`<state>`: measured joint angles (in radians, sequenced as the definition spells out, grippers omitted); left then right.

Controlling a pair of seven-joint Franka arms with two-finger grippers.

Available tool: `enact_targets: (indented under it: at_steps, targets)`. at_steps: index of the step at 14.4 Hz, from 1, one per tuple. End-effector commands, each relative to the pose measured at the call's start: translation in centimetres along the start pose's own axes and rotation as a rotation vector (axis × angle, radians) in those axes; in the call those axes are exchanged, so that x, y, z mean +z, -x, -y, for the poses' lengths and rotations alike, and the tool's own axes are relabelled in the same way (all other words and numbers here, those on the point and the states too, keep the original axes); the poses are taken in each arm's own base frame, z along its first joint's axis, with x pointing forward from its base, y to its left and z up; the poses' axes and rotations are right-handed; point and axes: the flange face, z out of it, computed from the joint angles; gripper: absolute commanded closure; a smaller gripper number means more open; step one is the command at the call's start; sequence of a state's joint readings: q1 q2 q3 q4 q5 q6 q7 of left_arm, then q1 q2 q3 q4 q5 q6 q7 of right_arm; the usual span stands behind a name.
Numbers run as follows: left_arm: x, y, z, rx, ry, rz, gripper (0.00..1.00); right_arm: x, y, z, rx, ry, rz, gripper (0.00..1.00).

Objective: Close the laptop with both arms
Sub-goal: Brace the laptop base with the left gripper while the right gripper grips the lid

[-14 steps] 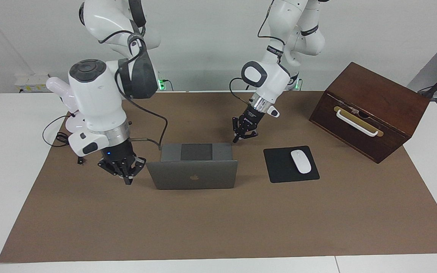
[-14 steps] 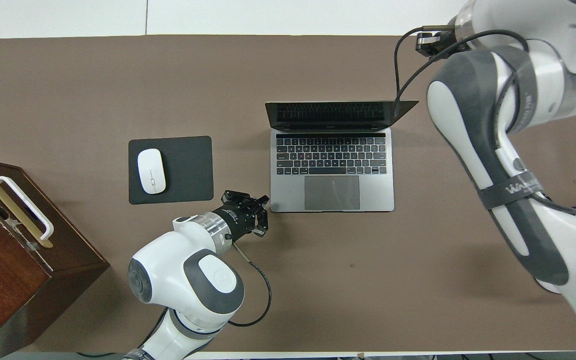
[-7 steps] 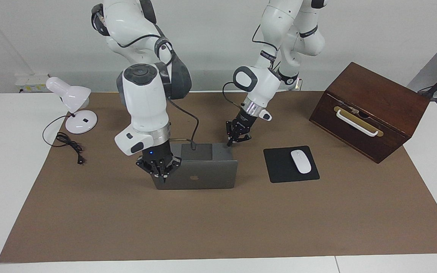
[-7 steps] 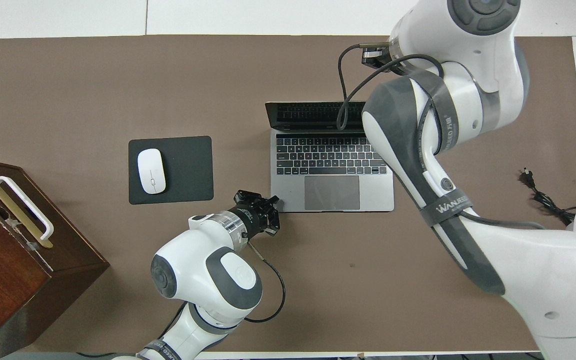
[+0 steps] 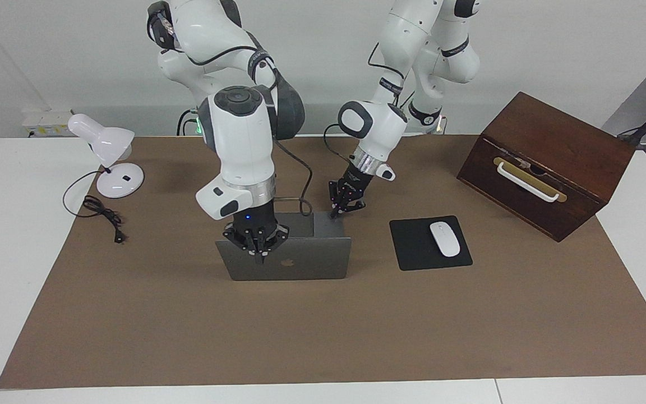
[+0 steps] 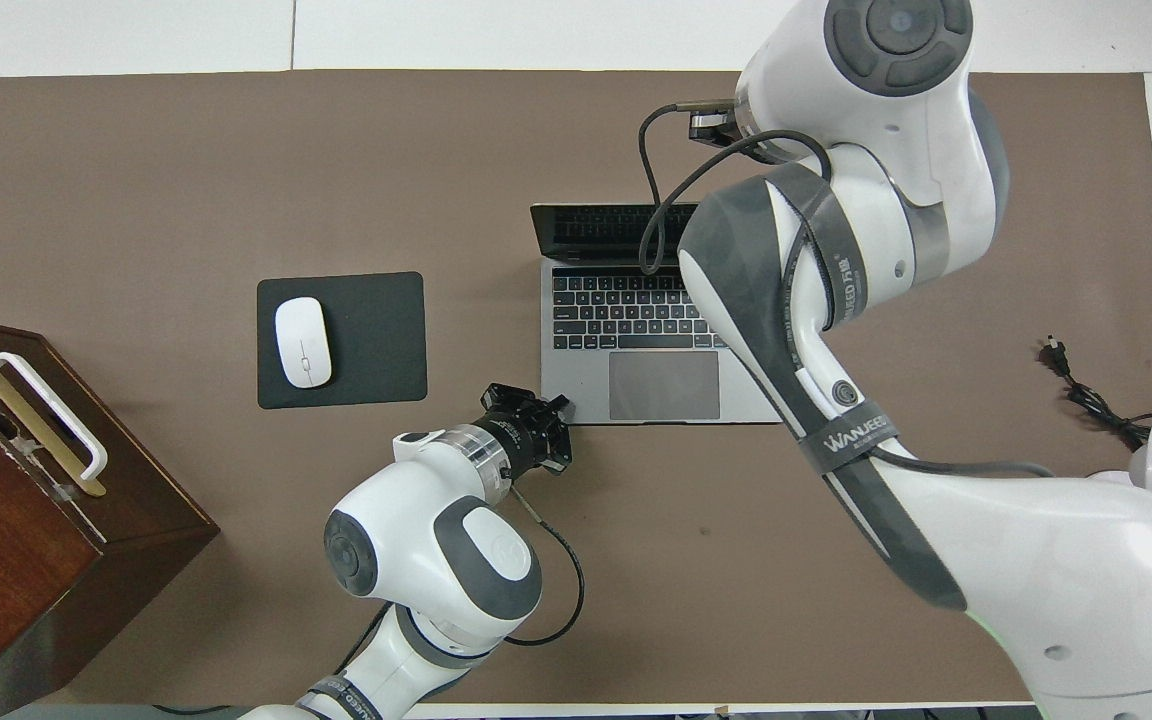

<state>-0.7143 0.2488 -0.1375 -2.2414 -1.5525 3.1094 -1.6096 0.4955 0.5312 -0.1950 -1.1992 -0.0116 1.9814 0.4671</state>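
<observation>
The silver-grey laptop (image 5: pixel 300 266) (image 6: pixel 661 340) stands open in the middle of the brown mat, its lid upright and its apple logo showing in the facing view. My right gripper (image 5: pixel 259 256) is shut, its tips pointing down in the air just beyond the lid, higher than its top edge. In the overhead view the right arm's own bulk hides most of that gripper and part of the keyboard. My left gripper (image 5: pixel 335 213) (image 6: pixel 558 404) is shut and sits low at the deck's corner nearest the robots, toward the left arm's end.
A black mouse pad (image 5: pixel 413 249) with a white mouse (image 5: pixel 444 239) lies beside the laptop toward the left arm's end. Further that way stands a dark wooden box (image 5: pixel 547 151). A white desk lamp (image 5: pixel 107 151) and its cord (image 5: pixel 101 216) sit at the right arm's end.
My right arm has swung in from beside the laptop and brought its gripper over the table just beyond the lid. The left gripper has crept in to the deck's corner. The lid stands as before.
</observation>
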Motion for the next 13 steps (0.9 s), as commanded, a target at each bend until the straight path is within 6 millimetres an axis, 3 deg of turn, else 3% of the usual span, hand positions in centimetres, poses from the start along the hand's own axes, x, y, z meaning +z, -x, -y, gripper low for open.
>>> enact_targets:
  at_steps: [1, 5, 13]
  targets:
    - [0.7, -0.2, 0.1, -0.018, 0.020, -0.006, 1.00, -0.2, -0.3, 0.3, 0.028, -0.014, -0.012, 1.00]
    - [0.8, -0.4, 0.1, -0.018, 0.020, -0.011, 1.00, 0.2, -0.5, 0.3, 0.000, -0.023, -0.026, 1.00]
    - [0.9, -0.4, 0.8, -0.008, 0.013, -0.014, 1.00, 2.9, 0.1, 0.2, -0.029, -0.009, 0.002, 1.00]
